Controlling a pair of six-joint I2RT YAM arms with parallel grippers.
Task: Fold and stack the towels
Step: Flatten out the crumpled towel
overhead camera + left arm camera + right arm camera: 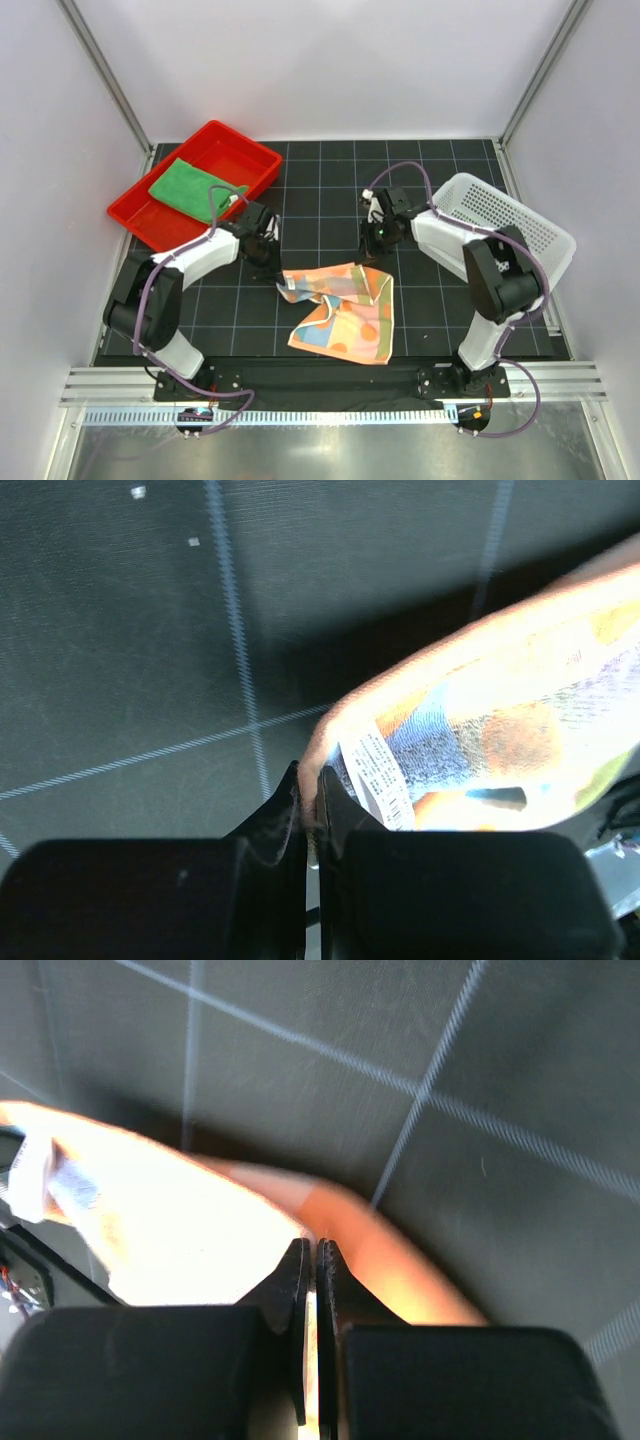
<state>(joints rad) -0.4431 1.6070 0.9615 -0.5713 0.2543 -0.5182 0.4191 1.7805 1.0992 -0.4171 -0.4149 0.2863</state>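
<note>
The pastel-striped towel with orange polka dots (340,312) hangs between my two grippers, its lower part resting on the black mat near the front. My left gripper (276,275) is shut on its left corner; the left wrist view shows the towel (500,730) with a white care label (385,785) pinched at my gripper (311,780). My right gripper (379,262) is shut on the right corner; the right wrist view shows the towel (200,1230) at my gripper (313,1252). The bright green towel (193,186) lies folded in the red tray (238,150). The yellow-orange towel is out of view.
A white perforated basket (510,215) stands at the right, close behind my right arm. The red tray sits at the back left. The black gridded mat (330,180) covers the table between white walls.
</note>
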